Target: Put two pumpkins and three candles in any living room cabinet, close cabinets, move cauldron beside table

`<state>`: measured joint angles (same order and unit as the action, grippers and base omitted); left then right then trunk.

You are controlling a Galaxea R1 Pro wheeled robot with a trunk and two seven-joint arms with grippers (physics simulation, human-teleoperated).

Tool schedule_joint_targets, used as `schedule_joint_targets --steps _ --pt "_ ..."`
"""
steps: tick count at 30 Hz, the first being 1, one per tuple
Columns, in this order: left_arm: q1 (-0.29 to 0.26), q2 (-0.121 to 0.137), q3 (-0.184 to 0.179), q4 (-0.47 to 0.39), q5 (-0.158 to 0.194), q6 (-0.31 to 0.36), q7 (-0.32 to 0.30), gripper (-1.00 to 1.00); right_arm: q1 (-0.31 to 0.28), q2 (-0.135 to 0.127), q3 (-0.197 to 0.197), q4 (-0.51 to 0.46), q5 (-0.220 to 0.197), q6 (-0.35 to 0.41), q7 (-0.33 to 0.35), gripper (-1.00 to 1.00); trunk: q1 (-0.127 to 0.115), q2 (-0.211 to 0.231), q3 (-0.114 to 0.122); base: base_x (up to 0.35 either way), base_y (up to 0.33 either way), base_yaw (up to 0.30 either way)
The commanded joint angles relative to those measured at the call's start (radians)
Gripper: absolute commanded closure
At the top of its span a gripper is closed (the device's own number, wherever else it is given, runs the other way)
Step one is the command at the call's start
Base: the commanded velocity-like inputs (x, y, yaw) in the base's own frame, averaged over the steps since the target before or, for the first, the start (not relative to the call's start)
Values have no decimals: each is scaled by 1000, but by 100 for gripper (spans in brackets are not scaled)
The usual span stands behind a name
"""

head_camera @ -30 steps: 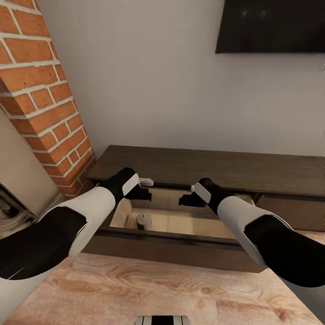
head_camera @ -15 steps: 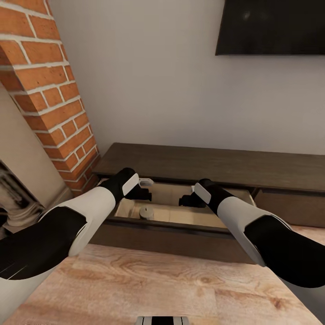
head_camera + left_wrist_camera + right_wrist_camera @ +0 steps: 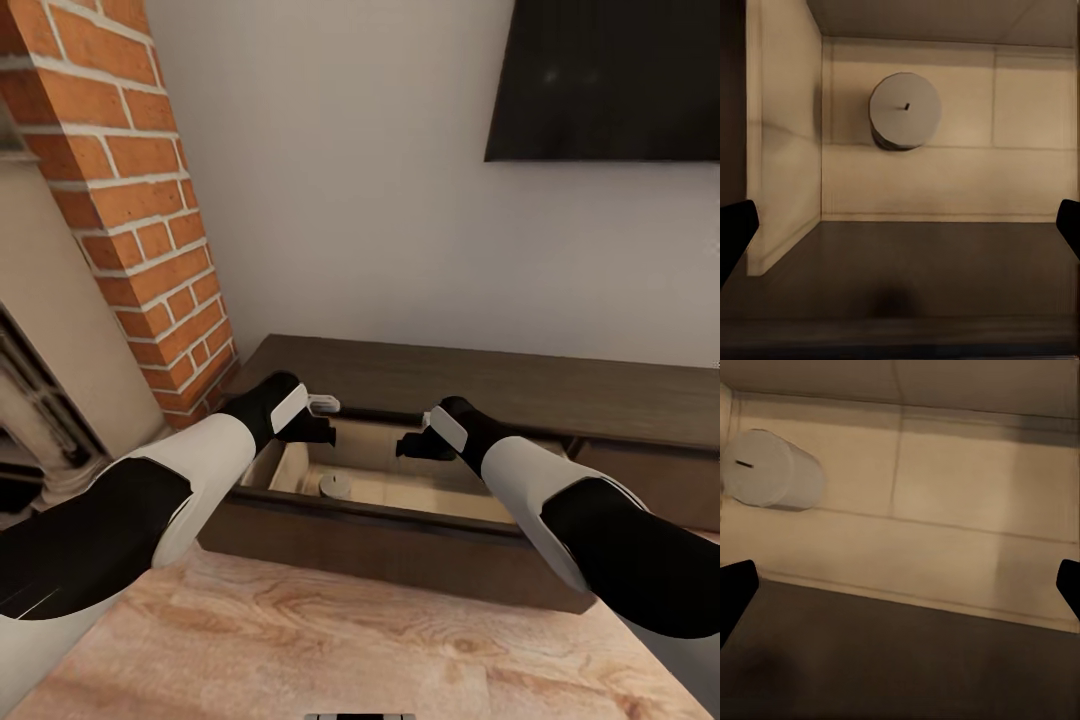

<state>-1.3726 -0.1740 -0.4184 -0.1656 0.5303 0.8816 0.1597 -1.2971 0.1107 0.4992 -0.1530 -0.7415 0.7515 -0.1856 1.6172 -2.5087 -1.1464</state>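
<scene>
The long dark brown cabinet (image 3: 480, 385) stands against the pale wall beside a red brick column (image 3: 140, 200), with its left drawer (image 3: 390, 530) pulled out over the wooden floor (image 3: 330, 640) and showing a light interior. Both arms reach over that drawer: the left gripper (image 3: 318, 420) and the right gripper (image 3: 412, 444) each hang with fingers spread wide and empty. A single whitish candle (image 3: 335, 486) stands upright on the drawer's floor near its left wall.
</scene>
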Motion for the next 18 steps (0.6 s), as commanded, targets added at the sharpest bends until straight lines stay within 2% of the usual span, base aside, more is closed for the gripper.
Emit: schedule_joint_targets --steps 1,5,7,14,18 --pt "0 0 -5 -1 11 3 8 -100 0 0 5 -2 -11 3 -8 -100 -1 0 3 0 0 17" --pt "0 1 -5 -2 11 3 7 -100 1 1 6 -2 -12 2 -5 -100 -2 1 19 0 0 6" --pt "0 1 -5 -2 11 3 4 -100 1 11 6 -2 -12 0 -5 -100 -3 1 27 0 0 1" --pt "0 4 0 -7 12 1 -1 -100 1 21 7 -2 -8 -10 -5 -100 -6 3 54 0 0 0" --pt "0 4 17 -10 28 0 -4 -100 1 21 8 -2 -5 -11 -7 -100 -8 4 69 0 0 0"
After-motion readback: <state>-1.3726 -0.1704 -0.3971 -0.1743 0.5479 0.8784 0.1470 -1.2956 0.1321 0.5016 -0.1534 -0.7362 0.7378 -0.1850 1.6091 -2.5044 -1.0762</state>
